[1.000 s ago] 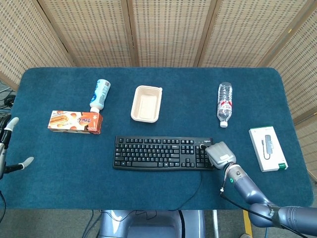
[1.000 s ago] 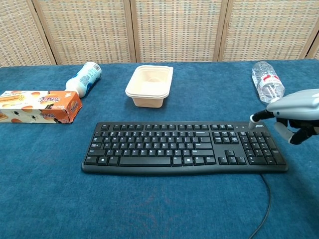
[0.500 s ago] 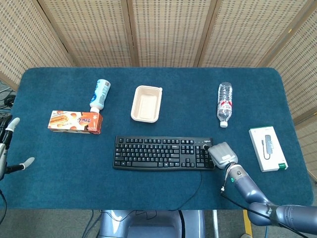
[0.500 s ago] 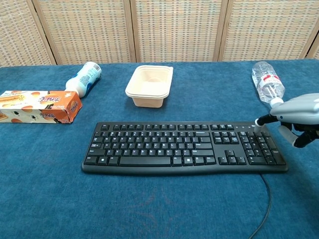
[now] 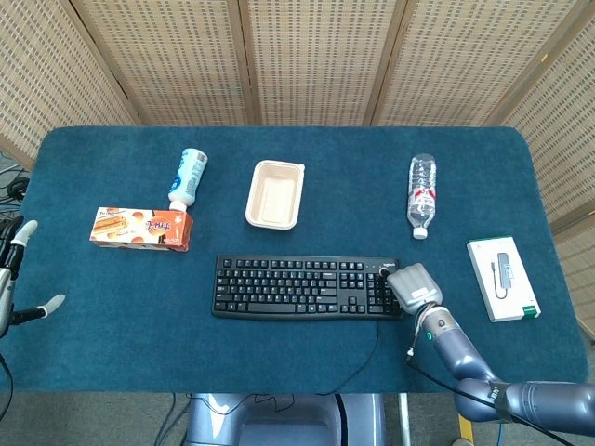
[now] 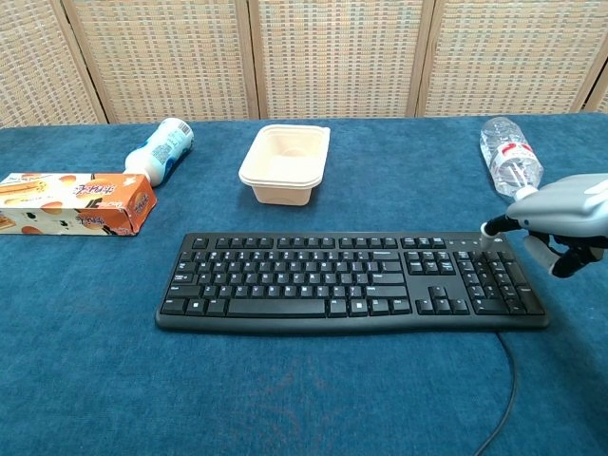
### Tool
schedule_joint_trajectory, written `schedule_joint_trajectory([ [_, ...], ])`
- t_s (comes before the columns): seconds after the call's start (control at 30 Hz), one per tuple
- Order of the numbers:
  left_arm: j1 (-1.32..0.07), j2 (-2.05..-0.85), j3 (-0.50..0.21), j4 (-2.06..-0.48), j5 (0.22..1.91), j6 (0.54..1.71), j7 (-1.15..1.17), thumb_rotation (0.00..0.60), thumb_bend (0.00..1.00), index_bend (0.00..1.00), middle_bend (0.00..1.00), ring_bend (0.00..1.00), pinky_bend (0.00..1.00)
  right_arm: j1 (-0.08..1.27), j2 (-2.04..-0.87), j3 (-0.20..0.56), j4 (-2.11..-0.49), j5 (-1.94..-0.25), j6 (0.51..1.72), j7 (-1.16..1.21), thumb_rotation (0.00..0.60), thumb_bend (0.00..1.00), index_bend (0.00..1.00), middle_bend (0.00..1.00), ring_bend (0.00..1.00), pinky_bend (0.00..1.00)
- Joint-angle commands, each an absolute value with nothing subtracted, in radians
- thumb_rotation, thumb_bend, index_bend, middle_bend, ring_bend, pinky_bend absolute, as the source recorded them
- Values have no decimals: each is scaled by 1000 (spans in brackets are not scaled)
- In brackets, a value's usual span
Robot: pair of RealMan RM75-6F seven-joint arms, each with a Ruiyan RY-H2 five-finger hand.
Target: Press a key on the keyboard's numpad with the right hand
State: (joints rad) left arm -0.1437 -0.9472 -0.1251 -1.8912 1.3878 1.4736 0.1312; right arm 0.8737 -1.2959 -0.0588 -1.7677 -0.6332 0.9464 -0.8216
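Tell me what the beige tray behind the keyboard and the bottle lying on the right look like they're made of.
The tray looks like matte molded fiber or pulp, maybe foam: dull cream walls with no shine. The bottle looks like thin clear plastic: see-through, ribbed, with glints, a red and white label and a white cap.

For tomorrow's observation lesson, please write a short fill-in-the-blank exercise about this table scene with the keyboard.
1. The right hand reaches over the ___ end of the keyboard.
2. The water bottle lies on its ___.
3. The beige tray holds ___.
4. The tablecloth is ___.

Missing words: numpad; side; nothing; blue
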Motion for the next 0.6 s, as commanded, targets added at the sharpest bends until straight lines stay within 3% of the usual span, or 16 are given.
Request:
schedule_joint_trajectory([
  [0.03, -144, -947, -125, -1892, 1388, 1473, 132, 600, 0, 0, 0, 0, 0, 882, -1302, -66, -1768, -622, 955, -840, 600, 1000, 186, 833, 1000, 1000],
  [0.6, -145, -947, -125, -1889, 1382, 1471, 130, 600, 0, 0, 0, 0, 0, 908, -1324, -78, -1779, -567, 988, -886, 600, 1000, 193, 833, 1000, 1000],
])
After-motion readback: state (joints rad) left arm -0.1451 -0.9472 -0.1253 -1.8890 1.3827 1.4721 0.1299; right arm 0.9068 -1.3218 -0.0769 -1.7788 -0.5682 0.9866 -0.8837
